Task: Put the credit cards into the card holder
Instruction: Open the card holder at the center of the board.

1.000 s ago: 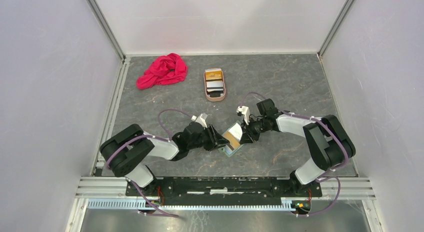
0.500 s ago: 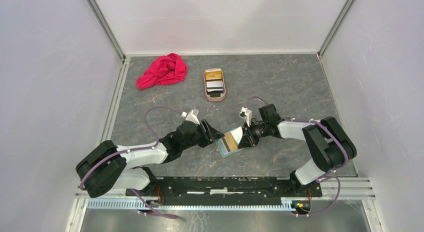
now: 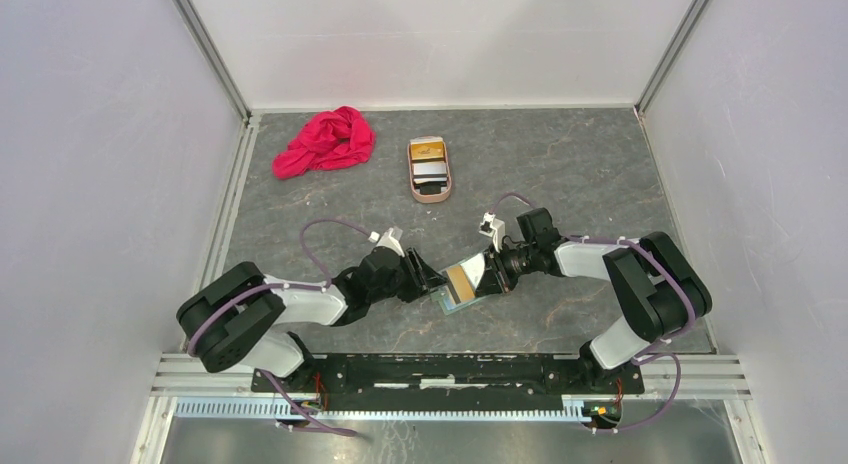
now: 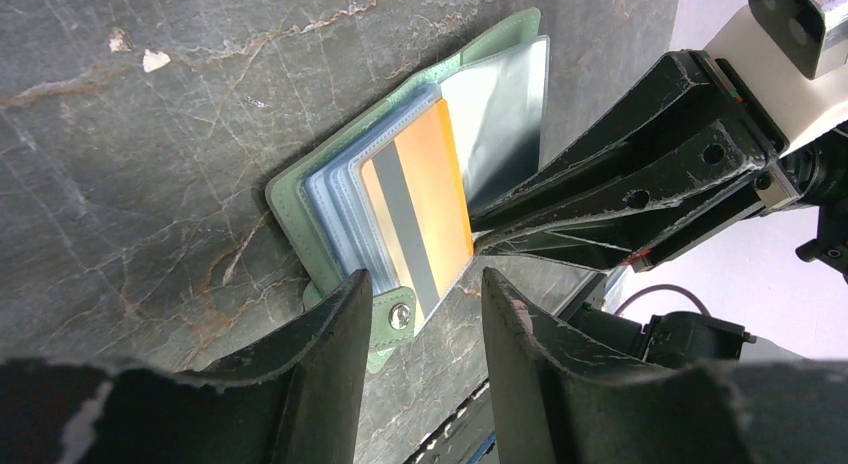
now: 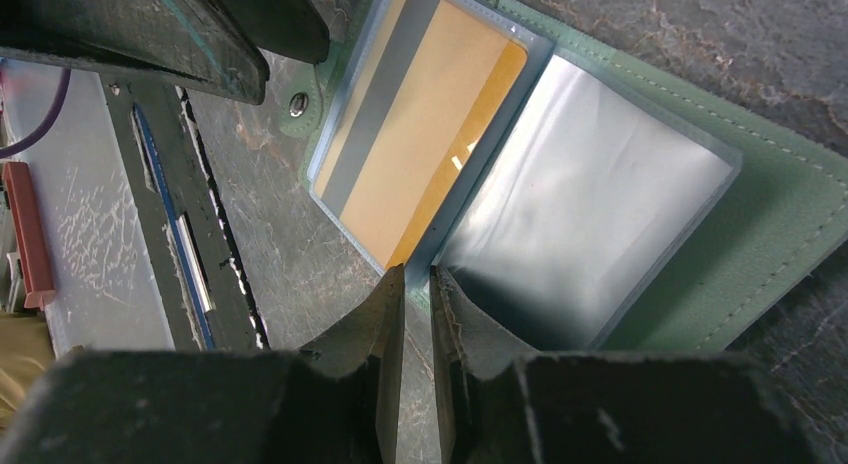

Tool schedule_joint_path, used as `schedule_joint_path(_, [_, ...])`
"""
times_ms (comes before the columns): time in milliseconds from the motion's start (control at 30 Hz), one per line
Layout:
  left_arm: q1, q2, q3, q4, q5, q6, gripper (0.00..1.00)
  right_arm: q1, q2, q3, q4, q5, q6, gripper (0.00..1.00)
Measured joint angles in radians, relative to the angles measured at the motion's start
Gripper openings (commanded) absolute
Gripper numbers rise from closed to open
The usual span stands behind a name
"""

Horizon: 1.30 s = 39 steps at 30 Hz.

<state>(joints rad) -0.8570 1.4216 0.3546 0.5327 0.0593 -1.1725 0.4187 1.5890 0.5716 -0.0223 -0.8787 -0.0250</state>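
On your bench (image 3: 560,164), a red cloth (image 3: 325,142) lies toward the far left corner. A tan tray (image 3: 432,196) of credit cards (image 3: 430,170) sits just right of it. The card holder (image 4: 290,199) lies open near the middle of the near edge, an orange card (image 4: 425,199) with a grey stripe in one clear sleeve. Your left end effector (image 4: 425,284) is released, fingers (image 4: 340,324) apart above the snap tab. Your right end effector (image 5: 418,279) is clenched on the card holder's sleeve edge.
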Motion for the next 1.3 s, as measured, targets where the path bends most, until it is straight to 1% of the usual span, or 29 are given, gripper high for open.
schedule_joint_path(233, [0.0,0.016,0.0,0.039,0.002,0.0,0.51,0.0,0.003,0.0,0.002,0.001,0.001,0.21])
schedule_joint_path(467, [0.0,-0.055,0.023,0.048,0.006,0.003,0.51,0.0,0.007,0.003,0.0,0.005,0.001,0.21])
schedule_joint_path(600, [-0.01,-0.038,0.066,0.061,0.049,0.003,0.5,0.0,0.009,0.006,-0.003,0.004,0.001,0.21])
schedule_joint_path(700, [-0.043,-0.001,0.097,0.052,0.052,0.002,0.49,0.0,0.009,0.007,-0.005,0.005,0.0,0.21])
schedule_joint_path(800, [-0.09,0.023,0.111,0.01,0.03,-0.001,0.46,0.0,0.01,0.008,-0.006,0.005,0.0,0.21])
schedule_joint_path(900, [-0.126,0.025,0.117,-0.066,-0.021,-0.002,0.46,0.0,0.01,0.008,-0.006,0.005,0.0,0.21])
schedule_joint_path(1067, [-0.142,0.058,0.156,-0.135,-0.082,-0.014,0.47,0.0,0.012,0.011,-0.01,0.005,-0.002,0.21])
schedule_joint_path(1300, [-0.166,0.074,0.158,-0.204,-0.181,-0.06,0.49,0.0,0.012,0.011,-0.012,0.006,-0.002,0.21])
